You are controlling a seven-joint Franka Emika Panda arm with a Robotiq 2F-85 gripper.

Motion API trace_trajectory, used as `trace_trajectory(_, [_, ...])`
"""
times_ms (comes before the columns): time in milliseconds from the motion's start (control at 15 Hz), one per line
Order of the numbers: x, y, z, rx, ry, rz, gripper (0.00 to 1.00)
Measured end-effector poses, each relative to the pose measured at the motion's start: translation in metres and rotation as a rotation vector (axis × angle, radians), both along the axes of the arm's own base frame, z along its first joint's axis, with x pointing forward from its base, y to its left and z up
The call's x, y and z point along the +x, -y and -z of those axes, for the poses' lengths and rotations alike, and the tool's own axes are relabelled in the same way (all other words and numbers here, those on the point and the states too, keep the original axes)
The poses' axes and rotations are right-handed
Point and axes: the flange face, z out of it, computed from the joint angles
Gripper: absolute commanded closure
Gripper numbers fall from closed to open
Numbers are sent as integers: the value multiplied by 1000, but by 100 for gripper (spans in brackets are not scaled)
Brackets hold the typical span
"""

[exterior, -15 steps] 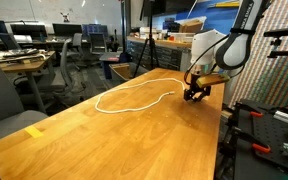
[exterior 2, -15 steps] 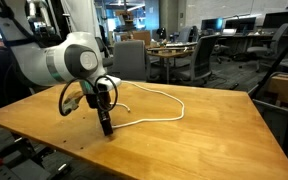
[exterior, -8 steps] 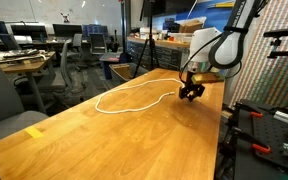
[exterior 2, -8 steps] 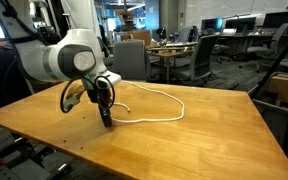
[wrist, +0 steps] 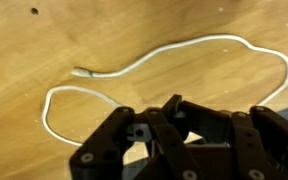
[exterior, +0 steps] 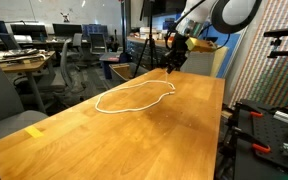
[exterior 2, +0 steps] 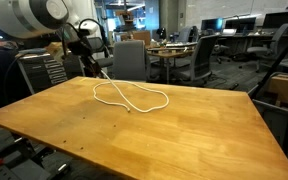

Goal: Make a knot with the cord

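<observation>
The cord (exterior: 172,88) is a thin white rope lying in a long loop on the wooden table (exterior: 84,140). It is seen in both exterior views and, as the cord (wrist: 224,40), in the wrist view. My gripper (exterior: 171,62) hangs well above the table's far end, shut, and one strand of the cord (exterior 2: 166,97) rises from the loop up to the gripper (exterior 2: 92,60). In the wrist view the gripper (wrist: 152,118) has its jaws together. A strand runs in behind the jaws, and a free end (wrist: 79,72) lies on the wood.
A yellow tag (exterior: 34,130) lies near the table's front edge. Office chairs (exterior 2: 132,58) and desks stand beyond the table. A rack with red-handled tools (exterior: 259,115) borders one long side of the table.
The gripper finished closing low on the table by the cord, then rose and swung toward the far end with one strand. The loop has shifted and stretched after it.
</observation>
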Motion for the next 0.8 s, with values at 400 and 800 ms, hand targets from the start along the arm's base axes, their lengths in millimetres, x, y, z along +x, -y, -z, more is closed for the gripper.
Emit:
trace_trajectory(400, [-52,-153,-83,96,157,-283,98])
trace_trajectory(800, [-127,-254,-89,202,146,-536,74])
